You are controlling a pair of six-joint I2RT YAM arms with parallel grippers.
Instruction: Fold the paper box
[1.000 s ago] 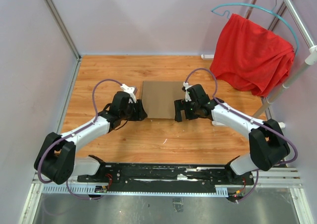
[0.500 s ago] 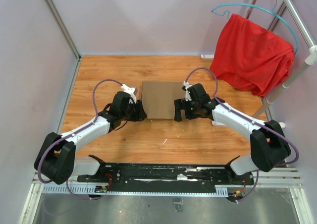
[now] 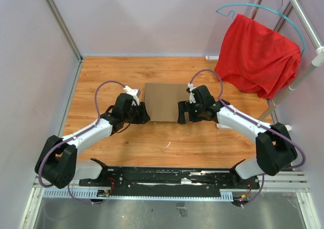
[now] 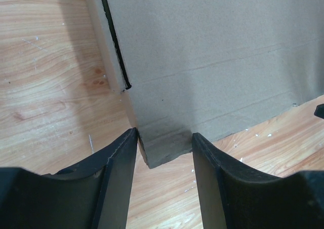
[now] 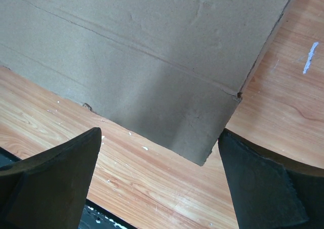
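The box [image 3: 164,100] lies flat in the middle of the table [image 3: 167,148]. It is a plain brown slab with a flap sticking out along its near edge, a little wider across the frame than it is deep, so its long side runs from one of my arms to the other. In the overhead view my left gripper [image 3: 144,113] sits at its lower left corner and my right gripper [image 3: 181,113] at its lower right corner. The box therefore lies up-frame of both and between them, and neither arm is plainly nearer. In the left wrist view my jaws stand about half apart and hold nothing. The corner fills the lower middle of the frame between my fingers [image 4: 119,183], with a sliver of bare wood beside the left one, and I can't tell whether the tips touch the cardboard. A dark slit [image 4: 114,41] runs up the box's left edge toward the top of that frame. In the right wrist view my jaws are spread wide and empty, and the other corner sits lower right of centre, closer to the finger on the right of the frame. As I judge it, the next move turns on both near corners lying inside my jaws while the bulk of the box stretches away up-frame. Any pinch or lift of the near edge would work from these two corners together, and the right gripper has much further to close before it meets anything.
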